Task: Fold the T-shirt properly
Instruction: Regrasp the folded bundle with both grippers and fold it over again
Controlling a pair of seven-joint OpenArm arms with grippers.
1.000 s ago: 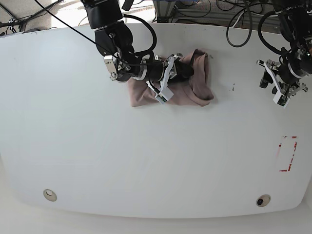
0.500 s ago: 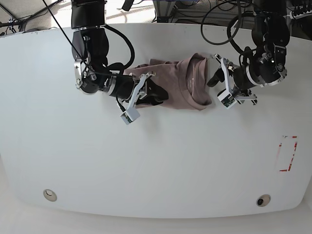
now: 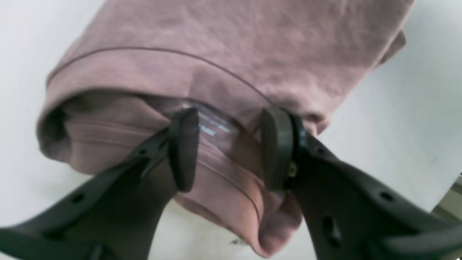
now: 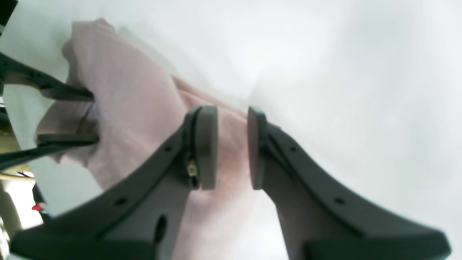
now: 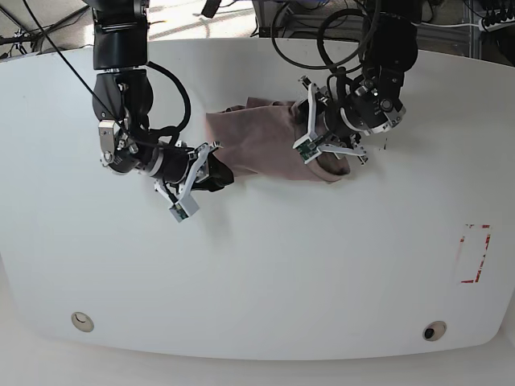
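Observation:
The mauve-pink T-shirt (image 5: pixel 257 141) lies folded into a compact bundle at the back middle of the white table (image 5: pixel 282 265). My left gripper (image 5: pixel 315 138) is at its right end. In the left wrist view it (image 3: pixel 231 148) stands open, its fingers either side of the ribbed neck and label of the T-shirt (image 3: pixel 231 54). My right gripper (image 5: pixel 216 173) sits at the shirt's lower left edge. In the right wrist view it (image 4: pixel 231 148) has a narrow gap, with the T-shirt (image 4: pixel 137 108) showing behind. I cannot see cloth pinched. The other arm's fingers (image 4: pixel 68 94) show at far left.
A red rectangle mark (image 5: pixel 475 253) is near the table's right edge. Two round fittings (image 5: pixel 82 322) (image 5: pixel 434 330) sit near the front edge. Cables (image 5: pixel 322 24) hang behind the table's far edge.
The left arm swung in from the far right to the shirt's neck end. The right gripper drew back from the shirt's middle to its lower left edge.

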